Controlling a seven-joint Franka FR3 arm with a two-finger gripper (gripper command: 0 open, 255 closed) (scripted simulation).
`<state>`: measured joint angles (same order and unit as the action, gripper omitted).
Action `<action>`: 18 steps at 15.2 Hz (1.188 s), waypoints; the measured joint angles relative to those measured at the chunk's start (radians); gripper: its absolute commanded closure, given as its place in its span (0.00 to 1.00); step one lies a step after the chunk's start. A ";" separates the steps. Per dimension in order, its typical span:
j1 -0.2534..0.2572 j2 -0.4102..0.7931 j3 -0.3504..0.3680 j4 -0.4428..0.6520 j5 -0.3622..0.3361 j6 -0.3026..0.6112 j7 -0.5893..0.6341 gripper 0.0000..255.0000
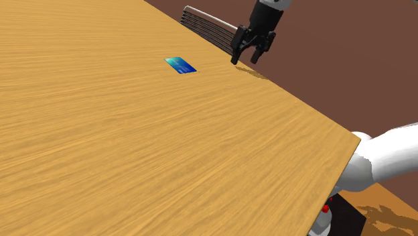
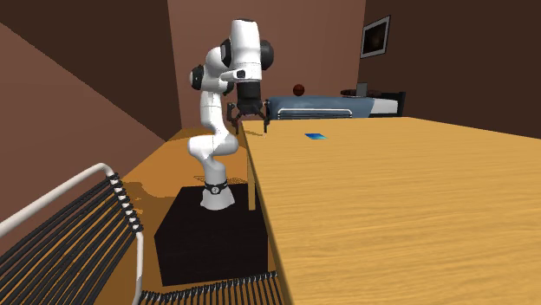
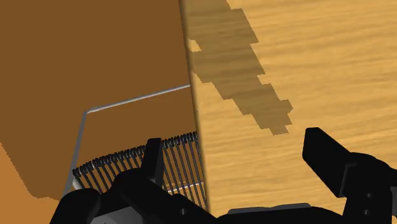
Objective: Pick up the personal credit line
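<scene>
Shoulder view: broad wooden table [image 1: 134, 147], brown backdrop. The blue card [image 1: 181, 65] lies flat, well apart from the gripper [image 1: 245, 60], which hangs over the table's far edge near a wire rack [image 1: 207, 25].

Second exterior view: the card [image 2: 316, 137] sits further onto the table than the gripper [image 2: 249, 123].

Wrist view: 2 fingers spread, nothing between them.

Judgement: approach step. Centre over the card, span its short side, descend straight; it is thin, so pinch its edges.
</scene>
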<state>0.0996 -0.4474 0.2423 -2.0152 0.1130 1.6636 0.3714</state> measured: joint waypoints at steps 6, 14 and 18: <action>0.021 0.179 0.116 0.202 -0.050 -0.002 0.126 0.00; 0.099 0.510 0.267 0.597 -0.240 -0.098 0.320 0.00; 0.167 0.647 0.301 0.771 -0.336 -0.161 0.382 0.00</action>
<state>0.2667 0.2000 0.5428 -1.2444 -0.2233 1.5027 0.7537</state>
